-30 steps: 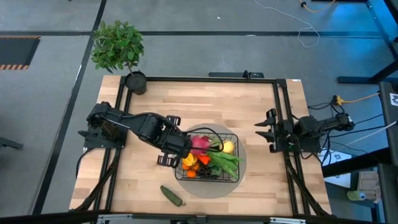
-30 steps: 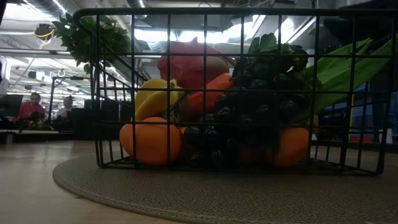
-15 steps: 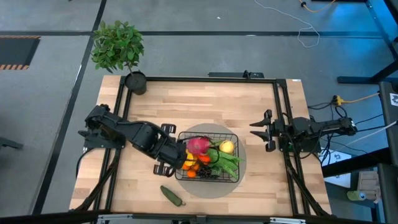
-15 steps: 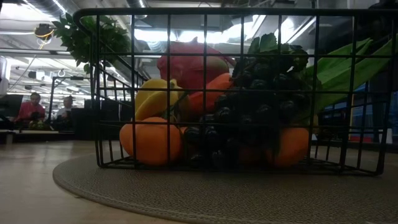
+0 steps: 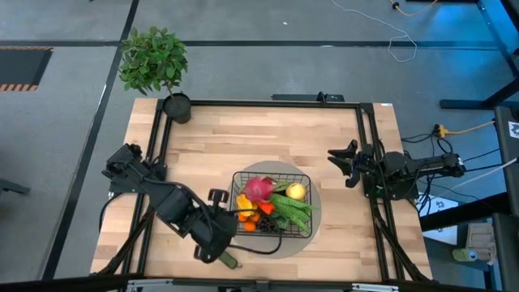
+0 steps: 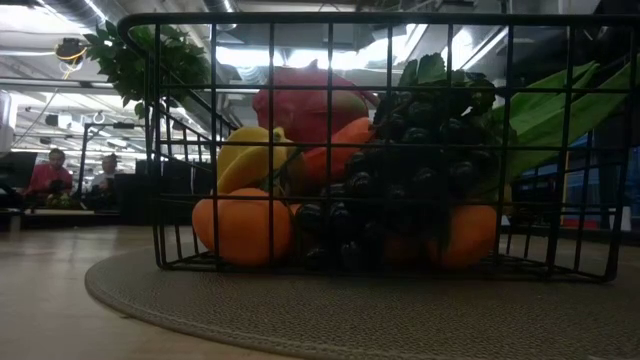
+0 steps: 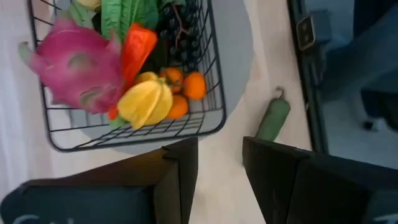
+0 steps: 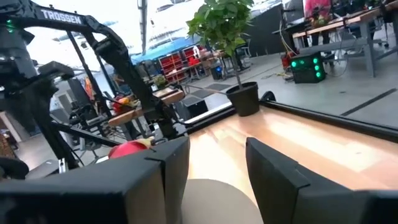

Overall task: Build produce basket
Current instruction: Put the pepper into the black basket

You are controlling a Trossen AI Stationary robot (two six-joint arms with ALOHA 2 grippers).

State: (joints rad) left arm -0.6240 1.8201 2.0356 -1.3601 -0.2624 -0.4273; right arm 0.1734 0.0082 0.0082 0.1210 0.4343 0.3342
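Note:
The black wire basket stands on a round grey mat in the middle of the table. It holds produce: a pink dragon fruit, a yellow star fruit, a carrot, tangerines, dark grapes and green beans. A green cucumber lies on the wood near the table's front edge. My left gripper hangs open and empty just left of the basket, slanting down, with the cucumber beside it. My right gripper waits open at the table's right edge.
A leafy potted plant stands at the table's far left corner. A black frame rail runs round the table. Bare wood lies between the basket and the far edge. People sit at desks in the room behind.
My left gripper has swung from above the basket's left side toward the table's near edge, down-slanted, and now hangs beside the cucumber. It stays open. My right gripper has rolled about its own axis in place. The basket and produce have not moved.

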